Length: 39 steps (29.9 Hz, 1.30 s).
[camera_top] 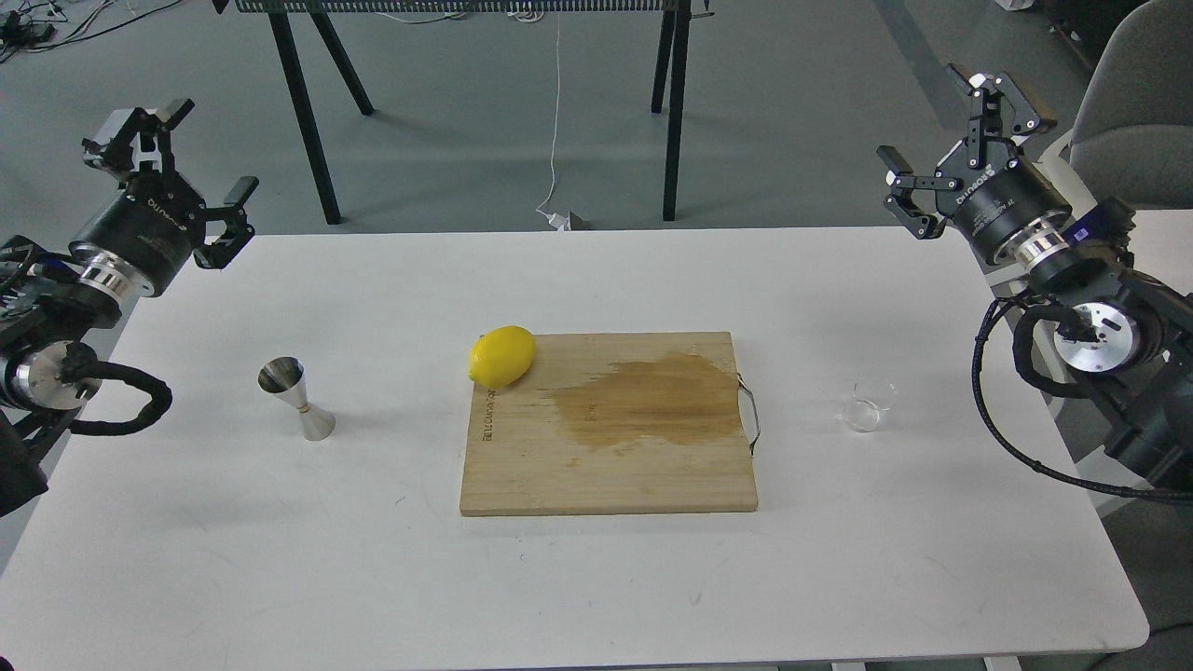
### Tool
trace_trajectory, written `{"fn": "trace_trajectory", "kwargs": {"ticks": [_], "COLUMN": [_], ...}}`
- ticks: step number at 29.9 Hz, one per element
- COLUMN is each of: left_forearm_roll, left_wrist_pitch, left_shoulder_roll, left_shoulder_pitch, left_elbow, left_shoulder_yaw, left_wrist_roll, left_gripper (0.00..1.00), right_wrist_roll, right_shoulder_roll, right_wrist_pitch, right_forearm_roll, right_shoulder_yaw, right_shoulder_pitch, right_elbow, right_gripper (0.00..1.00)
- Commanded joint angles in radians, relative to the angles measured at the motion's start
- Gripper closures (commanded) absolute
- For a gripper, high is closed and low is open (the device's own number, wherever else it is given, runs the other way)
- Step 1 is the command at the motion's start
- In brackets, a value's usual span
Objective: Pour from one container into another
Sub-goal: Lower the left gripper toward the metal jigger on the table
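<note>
**Both arms idling at table edges, cup and jigger untouched**

The left gripper [191, 163] is hanging above the far-left edge of the white table [373, 578], fingers spread wide, nothing between them. The right gripper [960, 140] is sitting above the far-right edge, also spread wide and holding nothing. Neither one is touching anything on the table.

The steel jigger [296, 399] is standing upright on the left part of the table, well left of the cutting board [606, 466], wider mouth facing up, and it is leaning slightly in the view. The clear glass cup [867, 404] is standing upright on the right part of the table, just right of the board's metal handle [750, 415] but not touching it. Can't tell whether the cup is holding any liquid, since the glass is too faint against the white surface.

The board is lying flat mid-table, showing a dark wet-looking stain [652, 401] across its upper right half. A lemon [501, 356] is resting on the board's far-left corner, overhanging the edge a little.

Jigger and cup are sitting well apart, with the board between them. Each gripper is well clear of the container on its side.
</note>
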Motion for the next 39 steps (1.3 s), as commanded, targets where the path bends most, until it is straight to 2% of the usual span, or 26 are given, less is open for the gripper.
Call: {"fn": "trace_trajectory", "kwargs": {"ticks": [1, 10, 13, 17, 21, 25, 30, 34, 39], "left_forearm_roll": [0.000, -0.001, -0.001, 0.012, 0.083, 0.258, 0.272, 0.290, 0.405], "left_wrist_pitch": [0.000, 0.000, 0.000, 0.000, 0.000, 0.000, 0.000, 0.000, 0.000], "left_shoulder_roll": [-0.007, 0.002, -0.010, -0.032, 0.003, 0.086, 0.140, 0.141, 0.164], "left_shoulder_pitch": [0.001, -0.003, -0.006, -0.025, -0.037, -0.060, -0.077, -0.076, -0.074], "left_elbow": [0.022, 0.030, 0.106, 0.123, 0.109, 0.108, 0.106, 0.097, 0.016], "left_shoulder_yaw": [-0.032, -0.043, -0.046, -0.040, -0.026, -0.031, -0.031, -0.027, -0.027], "left_wrist_roll": [0.000, 0.000, 0.000, 0.000, 0.000, 0.000, 0.000, 0.000, 0.000], "left_gripper": [0.00, 0.00, 0.00, 0.00, 0.05, 0.04, 0.00, 0.00, 0.01], "right_wrist_roll": [0.000, 0.001, 0.001, 0.001, 0.001, 0.001, 0.001, 0.001, 0.001], "right_shoulder_roll": [0.000, 0.000, 0.000, -0.001, -0.001, -0.001, -0.001, -0.001, -0.003], "right_wrist_pitch": [0.000, 0.000, 0.000, 0.000, 0.000, 0.000, 0.000, 0.000, 0.000], "right_forearm_roll": [0.000, 0.000, 0.000, 0.001, 0.001, 0.001, 0.001, 0.001, 0.001], "right_shoulder_yaw": [-0.001, 0.002, 0.002, 0.006, 0.017, 0.016, 0.016, 0.016, 0.014], "right_shoulder_pitch": [-0.001, -0.001, -0.002, -0.005, -0.012, -0.013, -0.021, -0.025, -0.025], "right_elbow": [-0.001, -0.001, -0.001, -0.001, -0.001, -0.001, -0.001, -0.001, -0.004], "right_gripper": [0.01, 0.01, 0.01, 0.01, 0.01, 0.01, 0.01, 0.01, 0.01]}}
